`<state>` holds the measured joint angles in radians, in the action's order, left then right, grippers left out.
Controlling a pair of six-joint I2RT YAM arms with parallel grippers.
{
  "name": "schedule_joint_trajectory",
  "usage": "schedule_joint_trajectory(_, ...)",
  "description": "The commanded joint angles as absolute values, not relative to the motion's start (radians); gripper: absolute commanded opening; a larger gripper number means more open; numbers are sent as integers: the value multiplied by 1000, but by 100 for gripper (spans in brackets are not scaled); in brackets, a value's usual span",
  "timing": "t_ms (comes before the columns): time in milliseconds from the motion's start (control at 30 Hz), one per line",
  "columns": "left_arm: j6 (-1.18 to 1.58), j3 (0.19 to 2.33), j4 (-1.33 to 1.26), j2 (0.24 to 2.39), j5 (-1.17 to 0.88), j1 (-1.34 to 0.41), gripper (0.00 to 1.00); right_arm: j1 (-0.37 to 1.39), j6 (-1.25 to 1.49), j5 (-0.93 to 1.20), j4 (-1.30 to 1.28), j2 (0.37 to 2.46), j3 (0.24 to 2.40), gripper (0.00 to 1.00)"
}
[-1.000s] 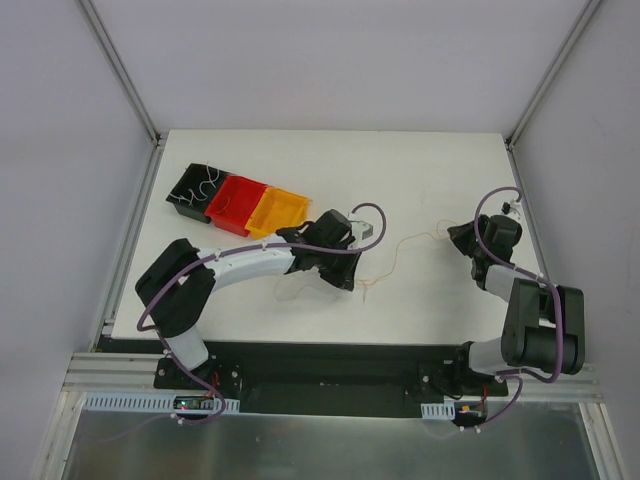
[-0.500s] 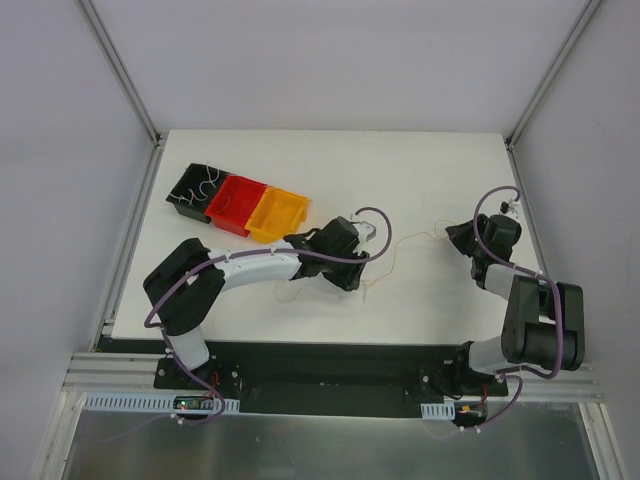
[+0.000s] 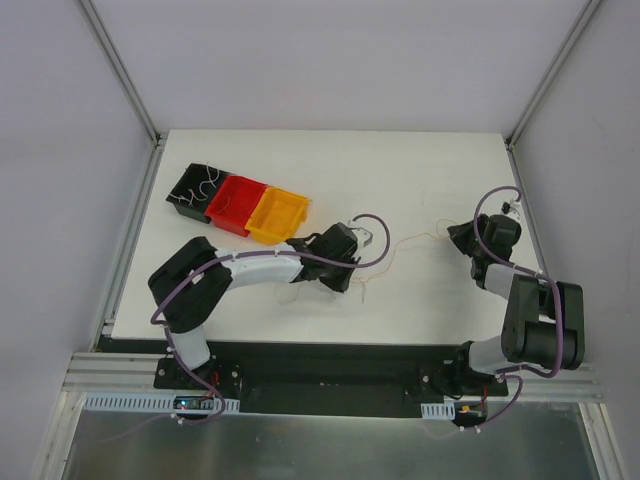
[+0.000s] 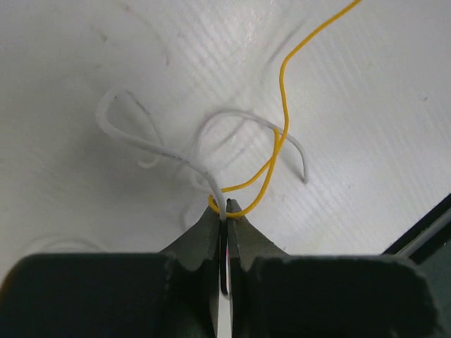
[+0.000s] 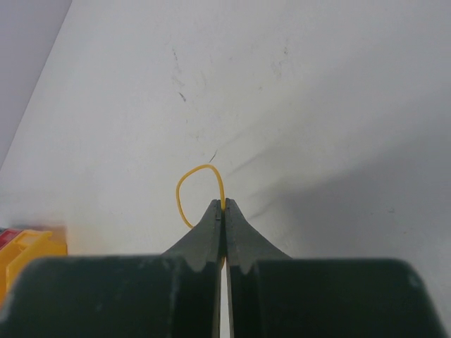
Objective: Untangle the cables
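The cables are two thin wires, one white (image 4: 162, 151) and one yellow (image 4: 283, 77), crossing in loose loops on the white table. My left gripper (image 4: 225, 208) is shut on the white wire at its tips, and the yellow wire loops round the same spot. My right gripper (image 5: 223, 204) is shut on the yellow wire, which forms a small loop (image 5: 180, 193) just beyond its tips. From above, the yellow wire (image 3: 412, 240) runs across the table between the left gripper (image 3: 357, 265) and the right gripper (image 3: 460, 238).
Three small bins stand in a row at the back left: black (image 3: 180, 205) with thin white wires inside, red (image 3: 228, 218) and yellow (image 3: 268, 232). The yellow bin is close behind the left arm. The table's right edge (image 3: 535, 250) is near the right arm.
The left arm's elbow has moved slightly to the right and its gripper has shifted slightly. The right arm has stayed still.
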<state>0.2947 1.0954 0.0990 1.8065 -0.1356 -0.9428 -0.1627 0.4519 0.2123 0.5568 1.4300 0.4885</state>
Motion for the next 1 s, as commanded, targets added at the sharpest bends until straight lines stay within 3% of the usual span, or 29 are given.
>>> schedule_joint_trajectory(0,258,999,149,1594,-6,-945,0,-160,460,71,560,1381,491,0)
schedule_joint_trajectory(167,267,890,407,1194,311,-902,0,-161,482,-136,477,1299,454,0)
schedule_joint_trajectory(333,241,928,668,912,241,-616,0,-169,509,-236,420,1247,423,0)
schedule_joint_trajectory(433,209,985,764,821,265,-534,0,-170,512,-236,411,1250,422,0)
schedule_joint_trajectory(767,144,1218,810,902,334,-463,0,-170,499,-83,472,1333,462,0)
schedule_joint_trajectory(967,140,1454,773,1064,356,-293,0,-170,500,-31,497,1353,474,0)
